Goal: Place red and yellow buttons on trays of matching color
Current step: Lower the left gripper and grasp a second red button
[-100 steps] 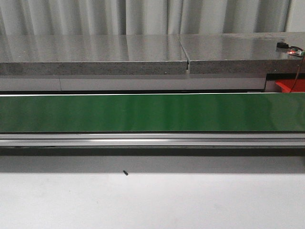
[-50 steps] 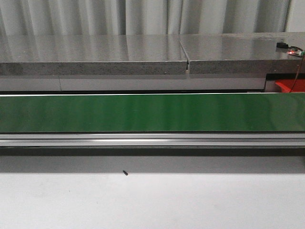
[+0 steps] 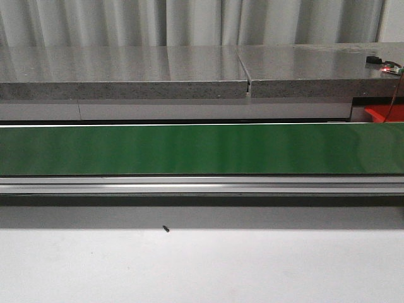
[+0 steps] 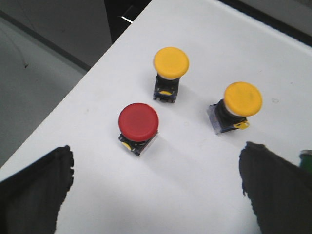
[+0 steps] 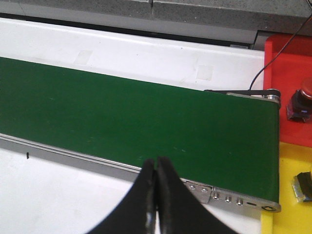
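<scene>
Nothing has moved in the front view | red button [image 4: 139,122] centre-left, two yellow buttons [image 4: 171,62] [image 4: 242,97] above and right of it, all on white table [image 4: 204,185] | left gripper [image 4: 158,187] fingers wide apart | right gripper [image 5: 156,195] fingers together over green conveyor belt [image 5: 122,114] | red tray [image 5: 287,68], yellow tray [image 5: 287,185] at right edge.

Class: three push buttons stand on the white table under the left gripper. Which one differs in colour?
The red button. Both other buttons have yellow caps.
</scene>
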`<state>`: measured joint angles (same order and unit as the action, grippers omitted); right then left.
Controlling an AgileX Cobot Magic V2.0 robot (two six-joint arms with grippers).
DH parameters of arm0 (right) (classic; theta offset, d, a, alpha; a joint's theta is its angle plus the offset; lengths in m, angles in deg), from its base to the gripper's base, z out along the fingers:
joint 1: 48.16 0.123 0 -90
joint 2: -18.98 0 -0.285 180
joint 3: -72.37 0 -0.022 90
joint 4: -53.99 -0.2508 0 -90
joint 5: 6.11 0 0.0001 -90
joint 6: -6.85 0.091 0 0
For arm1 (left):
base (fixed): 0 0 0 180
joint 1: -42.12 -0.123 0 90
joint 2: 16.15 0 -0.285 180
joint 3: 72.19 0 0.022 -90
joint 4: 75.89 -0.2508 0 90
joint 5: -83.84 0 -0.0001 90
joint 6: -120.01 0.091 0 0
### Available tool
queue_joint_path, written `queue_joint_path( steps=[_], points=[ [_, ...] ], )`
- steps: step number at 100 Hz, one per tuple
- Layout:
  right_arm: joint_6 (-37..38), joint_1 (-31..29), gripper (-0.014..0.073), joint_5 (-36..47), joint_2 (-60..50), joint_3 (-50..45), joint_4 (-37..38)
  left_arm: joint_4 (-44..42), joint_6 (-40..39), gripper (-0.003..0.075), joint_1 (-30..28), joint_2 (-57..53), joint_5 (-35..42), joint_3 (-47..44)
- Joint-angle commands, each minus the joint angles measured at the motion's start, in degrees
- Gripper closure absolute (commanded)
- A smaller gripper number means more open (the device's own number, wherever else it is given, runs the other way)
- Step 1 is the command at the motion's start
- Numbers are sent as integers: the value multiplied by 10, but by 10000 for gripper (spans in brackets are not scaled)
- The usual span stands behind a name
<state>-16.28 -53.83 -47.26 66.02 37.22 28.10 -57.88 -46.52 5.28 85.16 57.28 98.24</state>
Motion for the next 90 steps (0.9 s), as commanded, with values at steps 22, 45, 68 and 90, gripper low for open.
queue_joint_path(
  steps=[22, 45, 68, 90],
  points=[
    [-5, 0, 662, 32, -2, 16, -10, 1, -6, 69, -5, 75, 48, 52],
    [-5, 0, 662, 32, -2, 16, -10, -2, -6, 69, -5, 138, 31, 113],
    [-5, 0, 662, 32, -2, 16, -10, -4, -5, 69, -5, 178, 9, 159],
    [-5, 0, 662, 32, -2, 16, -10, -5, -4, 73, -2, 196, 2, 170]
  ],
)
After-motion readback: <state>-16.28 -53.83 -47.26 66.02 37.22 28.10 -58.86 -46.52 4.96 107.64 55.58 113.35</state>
